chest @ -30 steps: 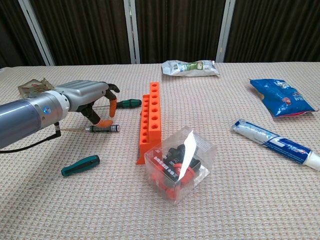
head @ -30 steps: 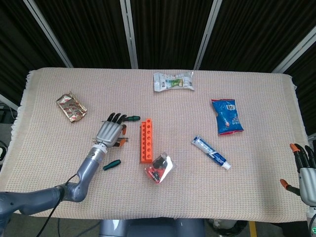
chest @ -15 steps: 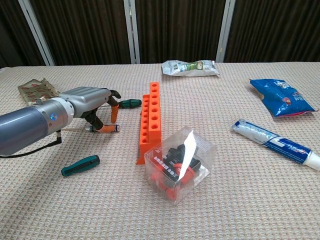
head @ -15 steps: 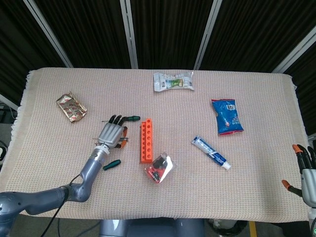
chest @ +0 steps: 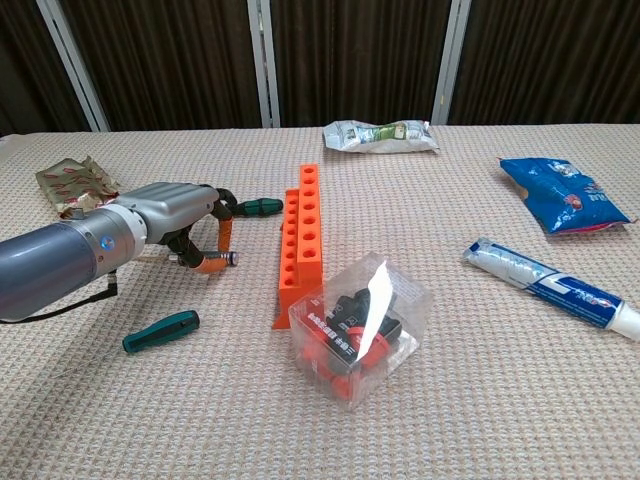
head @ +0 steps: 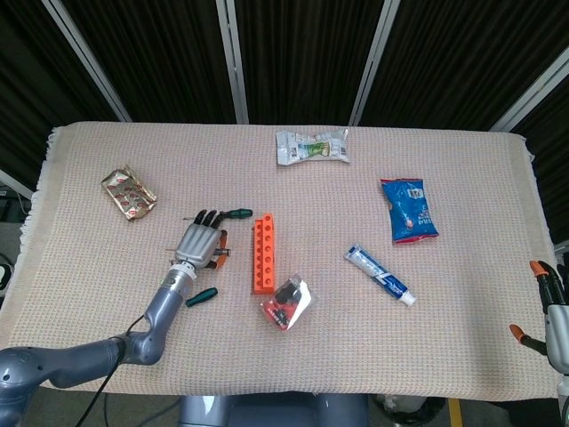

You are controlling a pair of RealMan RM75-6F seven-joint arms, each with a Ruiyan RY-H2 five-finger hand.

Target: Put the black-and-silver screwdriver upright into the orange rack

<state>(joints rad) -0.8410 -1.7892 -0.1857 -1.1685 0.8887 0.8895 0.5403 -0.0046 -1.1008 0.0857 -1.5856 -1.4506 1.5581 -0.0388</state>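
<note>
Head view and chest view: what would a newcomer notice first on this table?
First the orange rack, lying in the middle of the cloth, with a clear plastic box at its near end. Left of it the left robot hand is down over the black-and-silver screwdriver. A blue snack bag lies far right.

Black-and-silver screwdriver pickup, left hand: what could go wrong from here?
1. The left hand sits low over the black-and-silver screwdriver, which lies flat on the woven cloth; fingertips may snag the weave or roll the thin tool away.
2. A green-handled screwdriver lies just behind the hand and could be knocked or caught by mistake.
3. The orange rack stands close beside; a lift swinging toward it may tip it.
</note>
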